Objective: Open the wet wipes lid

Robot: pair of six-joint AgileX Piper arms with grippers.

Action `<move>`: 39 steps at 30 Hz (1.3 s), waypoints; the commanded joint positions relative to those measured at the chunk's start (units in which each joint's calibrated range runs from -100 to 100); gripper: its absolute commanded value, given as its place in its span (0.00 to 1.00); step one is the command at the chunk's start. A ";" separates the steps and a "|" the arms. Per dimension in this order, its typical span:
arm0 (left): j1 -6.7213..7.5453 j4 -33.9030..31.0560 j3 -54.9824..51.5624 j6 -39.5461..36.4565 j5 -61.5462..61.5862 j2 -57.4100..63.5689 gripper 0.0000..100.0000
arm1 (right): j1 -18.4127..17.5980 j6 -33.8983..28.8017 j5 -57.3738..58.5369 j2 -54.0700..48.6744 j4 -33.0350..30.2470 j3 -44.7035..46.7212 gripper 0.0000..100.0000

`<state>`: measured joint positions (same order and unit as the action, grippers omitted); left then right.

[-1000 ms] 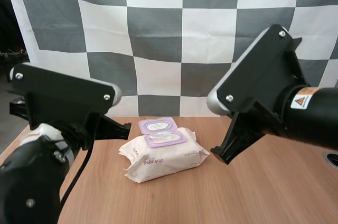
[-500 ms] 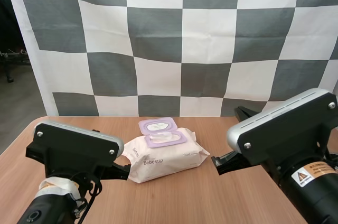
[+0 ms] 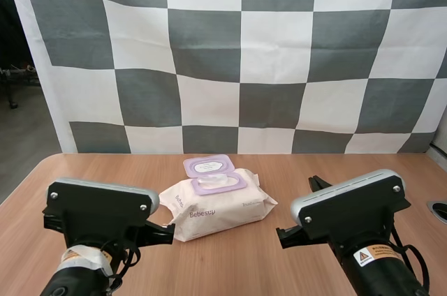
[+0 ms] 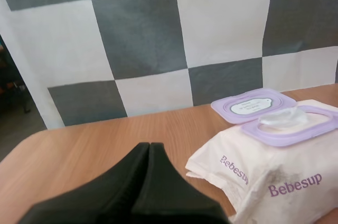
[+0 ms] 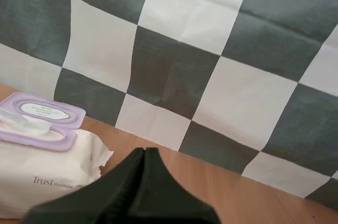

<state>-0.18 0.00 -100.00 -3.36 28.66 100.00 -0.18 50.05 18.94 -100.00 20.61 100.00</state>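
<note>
Left gripper [image 4: 149, 146] is clenched on nothing, its two black fingers pressed together into one dark wedge. The right gripper [image 5: 144, 151] is the same, closed and empty. Both sit low over the near part of the table [image 3: 363, 170], one on either side of the pack of wet wipes [image 3: 218, 210] and apart from it, touching nothing.

The pack lies flat near the middle of the table, between the two arms and a little beyond their tips. Its long axis runs roughly side to side, turned slightly so that the printed side faces the near right. The purple lid [image 3: 207, 165] is already flipped up and folded back toward the far edge of the table. It lies flat with its inner label facing up, hinged on the far side of the purple opening frame [image 3: 220, 183]. A white wipe [image 3: 211, 180] pokes up through that frame.

Judged from this, the opening step looks finished, since the lid is fully clear of the opening. No further grip on the pack seems needed. What remains is probably only to keep both arms clear so nothing knocks the lid closed or shifts the soft pack.
</note>
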 commanded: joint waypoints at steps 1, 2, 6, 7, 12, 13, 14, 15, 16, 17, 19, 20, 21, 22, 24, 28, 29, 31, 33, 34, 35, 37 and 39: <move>0.01 0.00 0.00 0.54 3.84 0.00 0.00 | 0.00 0.68 2.15 0.00 -6.49 0.00 0.00; 0.01 0.00 0.00 0.54 3.84 0.00 0.00 | 0.00 0.68 2.15 0.00 -6.39 0.00 0.00; 0.01 1.55 0.00 0.18 3.00 0.00 0.00 | 0.36 -3.70 3.97 0.00 -2.72 0.00 0.00; 0.01 2.30 0.00 -0.36 2.64 0.00 0.00 | 0.69 -6.09 5.57 0.00 -2.45 0.00 0.00; 0.01 3.16 0.00 -4.34 1.37 0.00 0.00 | 1.89 -15.62 11.13 0.00 -2.45 0.00 0.00; 0.01 3.16 0.00 -5.36 1.21 0.00 0.00 | 1.98 -17.65 12.48 0.00 -2.45 0.00 0.00; 0.01 3.16 0.00 -6.25 1.21 0.00 0.00 | 2.16 -19.22 12.49 0.00 -2.45 0.00 0.00; 0.01 3.16 0.00 -6.76 1.21 0.00 0.00 | 2.34 -21.74 12.49 0.00 -2.45 0.00 0.00; 0.01 3.16 0.00 -6.97 1.21 0.00 0.00 | 2.47 -23.51 12.49 0.00 -2.45 0.00 0.00; 0.01 3.16 0.00 -6.97 1.21 0.00 0.00 | 2.69 -24.93 12.49 0.00 -2.45 0.00 0.00; 0.01 3.16 0.00 -6.97 1.21 0.00 0.00 | 3.05 -27.61 12.83 0.00 -2.56 0.00 0.00; 0.01 3.03 0.00 -7.19 1.21 0.00 0.00 | 3.10 -28.02 12.83 0.00 -2.56 0.00 0.00; 0.01 3.03 0.00 -7.19 1.21 0.00 0.00 | 3.12 -27.95 12.83 0.00 -3.01 0.00 0.00; 0.01 3.03 0.00 -7.30 1.21 0.00 0.00 | 3.18 -26.71 12.83 0.00 -4.97 0.00 0.00; 0.01 2.92 0.00 -7.29 1.21 0.00 0.00 | 3.18 -22.47 11.99 0.00 -11.23 0.00 0.00; 0.01 2.79 0.00 -7.29 1.21 0.00 0.00 | 3.18 -20.28 10.20 0.00 -20.61 0.00 0.00; 0.01 2.79 0.00 -7.29 1.21 0.00 0.00 | 3.18 -20.28 10.20 0.00 -20.92 0.00 0.00; 0.01 2.79 0.00 -7.29 1.21 0.00 0.00 | 3.18 -20.28 10.98 0.00 -19.65 0.00 0.00; 0.01 2.79 0.00 -7.29 1.21 0.00 0.00 | 3.18 -20.28 11.17 0.00 -17.81 0.00 0.00; 0.01 2.79 0.00 -7.29 1.21 0.00 0.00 | 3.18 -20.28 11.63 0.00 -17.51 0.00 0.00; 0.01 2.79 0.00 -7.29 1.21 0.00 0.00 | 3.18 -20.28 11.80 0.00 -17.38 0.00 0.00; 0.01 2.79 0.00 -7.29 1.21 0.00 0.00 | 3.18 -21.20 12.00 0.00 -17.38 0.00 0.00; 0.01 2.79 0.00 -7.29 1.21 0.00 0.00 | 3.18 -24.10 12.00 0.00 -17.27 0.00 0.00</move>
<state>-0.18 2.87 -100.00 -10.66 29.95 100.00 2.98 29.14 30.79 -100.00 2.44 100.00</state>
